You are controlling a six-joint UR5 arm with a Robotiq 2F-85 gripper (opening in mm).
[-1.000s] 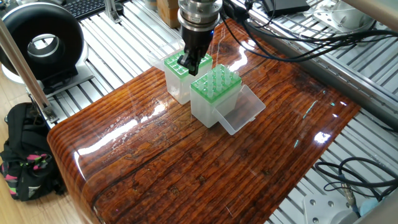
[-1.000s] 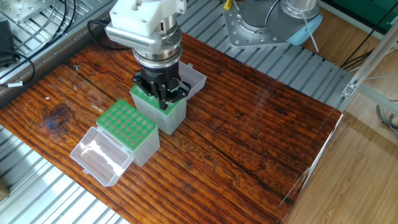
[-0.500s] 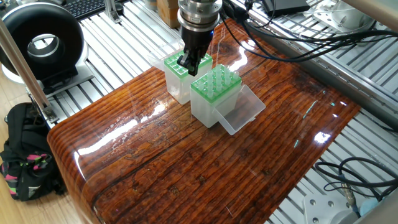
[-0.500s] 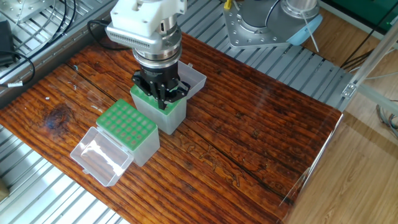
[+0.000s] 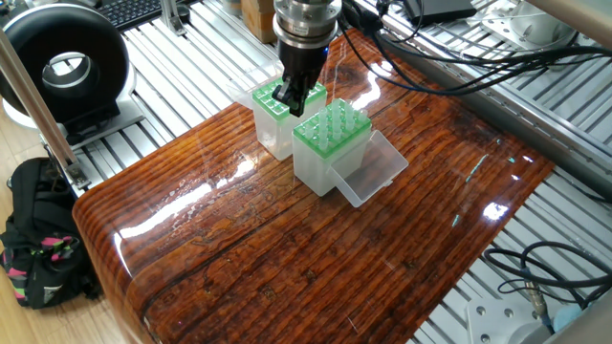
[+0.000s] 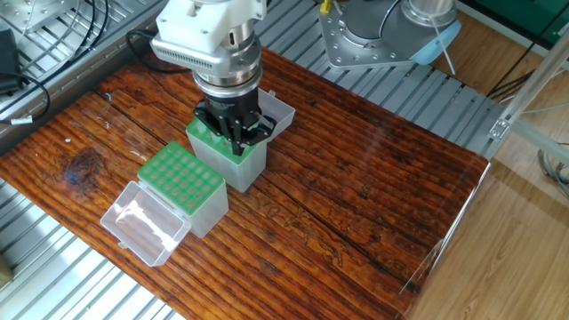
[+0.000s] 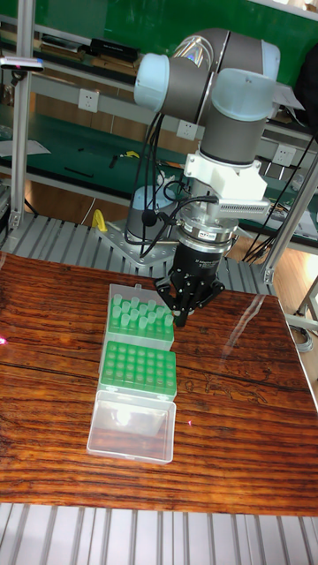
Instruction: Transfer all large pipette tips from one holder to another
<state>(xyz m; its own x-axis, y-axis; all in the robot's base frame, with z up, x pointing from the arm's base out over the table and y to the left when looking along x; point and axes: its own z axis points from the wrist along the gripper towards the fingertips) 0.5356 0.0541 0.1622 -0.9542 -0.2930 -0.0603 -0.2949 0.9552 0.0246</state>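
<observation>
Two clear holders with green racks stand side by side. The far holder (image 7: 137, 320) carries several large pipette tips (image 7: 132, 311), whitish cones standing in its rack. The near holder (image 7: 139, 369) shows rows of holes, and whitish dots show on its rack (image 5: 331, 127) in one fixed view. My gripper (image 7: 181, 320) points straight down at the right end of the far holder (image 6: 227, 158). Its dark fingers (image 6: 236, 140) are drawn close together at rack level. What lies between them is hidden.
The near holder's clear lid (image 6: 142, 222) lies open on the wooden table (image 6: 356, 196), and the far holder's lid (image 6: 277, 116) is open behind the gripper. Cables (image 5: 449, 67) run over the table's back. A black ring device (image 5: 62, 67) stands off the table's edge.
In the other fixed view the gripper has shifted very slightly to the right over the far holder. Both holders stayed put.
</observation>
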